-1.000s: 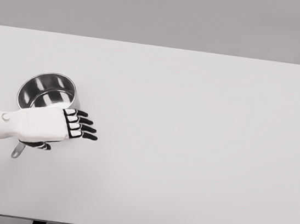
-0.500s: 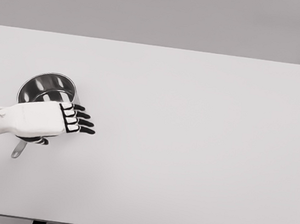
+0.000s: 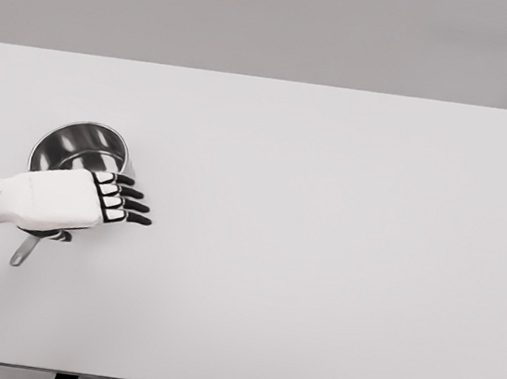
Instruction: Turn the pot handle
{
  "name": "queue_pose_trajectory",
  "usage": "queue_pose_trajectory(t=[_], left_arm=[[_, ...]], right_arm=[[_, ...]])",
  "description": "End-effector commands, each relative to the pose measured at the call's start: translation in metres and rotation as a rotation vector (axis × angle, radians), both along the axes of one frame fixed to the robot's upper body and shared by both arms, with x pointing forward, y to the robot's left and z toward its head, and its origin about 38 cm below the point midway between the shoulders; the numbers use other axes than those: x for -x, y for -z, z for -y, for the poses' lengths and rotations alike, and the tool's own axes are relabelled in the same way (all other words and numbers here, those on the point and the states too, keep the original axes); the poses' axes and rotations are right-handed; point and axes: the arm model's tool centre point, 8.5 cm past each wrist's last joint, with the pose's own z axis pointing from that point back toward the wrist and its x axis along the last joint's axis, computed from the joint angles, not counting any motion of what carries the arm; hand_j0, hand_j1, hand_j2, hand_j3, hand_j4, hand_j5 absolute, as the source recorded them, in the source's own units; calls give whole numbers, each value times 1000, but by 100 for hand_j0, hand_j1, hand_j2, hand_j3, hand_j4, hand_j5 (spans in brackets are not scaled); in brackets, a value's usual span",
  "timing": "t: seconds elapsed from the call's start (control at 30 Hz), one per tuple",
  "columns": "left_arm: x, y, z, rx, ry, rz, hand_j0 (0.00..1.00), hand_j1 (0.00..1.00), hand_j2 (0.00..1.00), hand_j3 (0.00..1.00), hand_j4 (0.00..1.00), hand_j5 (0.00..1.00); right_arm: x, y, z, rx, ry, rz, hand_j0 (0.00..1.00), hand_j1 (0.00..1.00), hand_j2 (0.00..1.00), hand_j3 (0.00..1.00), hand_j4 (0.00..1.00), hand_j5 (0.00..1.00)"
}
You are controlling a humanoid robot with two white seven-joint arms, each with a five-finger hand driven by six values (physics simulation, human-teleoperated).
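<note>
One pot, one handle, one robot hand and one desk appear in the head view. The pot is a shiny steel vessel standing upright on the left part of the white desk, its open mouth facing up. Its handle runs from the near side of the pot toward the lower left; only the outer end shows, below the robot hand. The left robot hand enters from the left edge, palm down, and lies across the near rim of the pot and the root of the handle, hiding both. Its four dark-tipped fingers reach out nearly straight to the right, just past the pot's right side. The thumb tucks beneath the palm beside the handle; whether it grips the handle cannot be told
</note>
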Motion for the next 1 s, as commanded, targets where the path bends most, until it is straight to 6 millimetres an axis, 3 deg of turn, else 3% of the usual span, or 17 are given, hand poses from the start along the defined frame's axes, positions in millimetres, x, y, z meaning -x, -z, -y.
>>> queue_pose_trajectory(t=[0.0,0.47,0.97], left_arm=[[0,-2,-5,-12,-7,1,100,100,100,100,100,100],[-2,-12,-15,-36,-24,23,100,100,100,100,100,100],[2,-8,-18,-30,-34,3,100,100,100,100,100,100]], right_arm=[[0,0,0,0,0,1,100,100,100,100,100,100],[0,0,0,0,0,-1,100,100,100,100,100,100],[0,0,0,0,0,-1,100,100,100,100,100,100]])
